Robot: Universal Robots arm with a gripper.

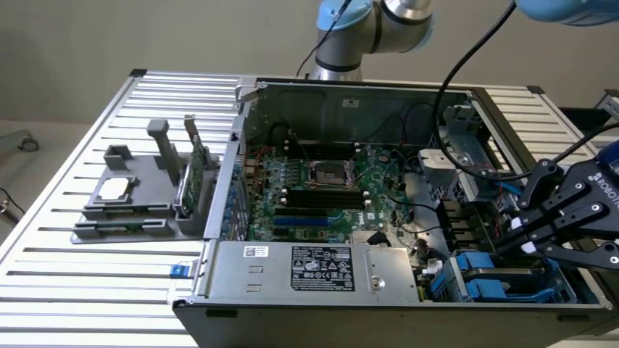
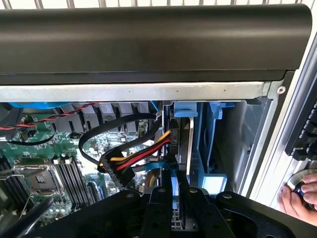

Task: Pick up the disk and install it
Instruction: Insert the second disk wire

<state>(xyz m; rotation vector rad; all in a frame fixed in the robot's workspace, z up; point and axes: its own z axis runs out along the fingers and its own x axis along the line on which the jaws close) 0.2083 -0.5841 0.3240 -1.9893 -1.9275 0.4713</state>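
The disk (image 2: 190, 130) stands on edge in the drive bay at the case's front corner, on the exterior view's right. Its blue carrier (image 2: 214, 148) frames it, with a blue tab against the case wall. My gripper (image 2: 176, 179) reaches into this bay with its two black fingers close together, shut on the disk's thin edge. In the exterior view the gripper (image 1: 509, 245) hangs over the blue carrier (image 1: 482, 270), and its fingertips hide where they meet the disk.
The open computer case (image 1: 251, 94) lies on a slatted metal table (image 1: 87, 290). A bundle of black, red and yellow cables (image 2: 130, 161) hangs beside the bay. A grey fixture (image 1: 135, 210) holds a square chip (image 1: 114, 190) and a green card (image 1: 199, 170). A person's hand (image 2: 299, 198) is beside the case.
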